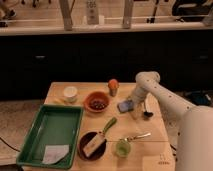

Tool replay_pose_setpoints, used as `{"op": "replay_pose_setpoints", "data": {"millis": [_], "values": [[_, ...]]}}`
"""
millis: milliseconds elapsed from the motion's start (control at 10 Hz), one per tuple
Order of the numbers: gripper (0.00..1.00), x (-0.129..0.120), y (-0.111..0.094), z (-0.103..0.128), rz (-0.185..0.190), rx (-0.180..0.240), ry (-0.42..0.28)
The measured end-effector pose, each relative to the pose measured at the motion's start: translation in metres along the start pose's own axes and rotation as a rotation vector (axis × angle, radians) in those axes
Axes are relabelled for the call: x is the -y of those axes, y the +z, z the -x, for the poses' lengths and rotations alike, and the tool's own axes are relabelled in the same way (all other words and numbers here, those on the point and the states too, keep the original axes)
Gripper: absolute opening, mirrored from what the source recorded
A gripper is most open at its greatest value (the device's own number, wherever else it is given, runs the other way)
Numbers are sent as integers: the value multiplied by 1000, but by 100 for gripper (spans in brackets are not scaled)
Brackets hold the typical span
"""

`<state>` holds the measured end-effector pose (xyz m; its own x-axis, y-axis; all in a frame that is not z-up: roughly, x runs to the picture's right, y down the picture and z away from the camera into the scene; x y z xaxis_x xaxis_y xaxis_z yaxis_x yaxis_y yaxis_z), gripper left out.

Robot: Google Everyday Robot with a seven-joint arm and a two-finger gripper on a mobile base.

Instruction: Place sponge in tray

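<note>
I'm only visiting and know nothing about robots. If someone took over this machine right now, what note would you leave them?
Gripper: lowered over the right half of the table, right against the sponge. Whether it has a hold on it does not show.
Sponge: down at table level, to the right of the orange-brown bowl, not in the tray.
Tray: front left of the table, with a pale sheet lying in its near corner.
Done: the gripper is at the sponge.
Left: secure the sponge, carry it left past the bowl, and set it in the tray.
</note>
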<state>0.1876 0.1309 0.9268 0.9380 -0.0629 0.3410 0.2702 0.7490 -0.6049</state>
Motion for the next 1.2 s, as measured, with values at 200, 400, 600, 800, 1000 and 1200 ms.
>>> {"op": "replay_pose_setpoints", "data": {"millis": [200, 400, 600, 800, 1000, 1200], "values": [[80, -1, -1, 0, 0, -3, -2], [77, 2, 0, 6, 1, -16, -31], [62, 5, 1, 11, 3, -26, -56], [41, 6, 1, 16, 7, -35, -80], [21, 10, 3, 22, 9, -36, -101], [2, 11, 2, 25, 11, -40, -116]]}}
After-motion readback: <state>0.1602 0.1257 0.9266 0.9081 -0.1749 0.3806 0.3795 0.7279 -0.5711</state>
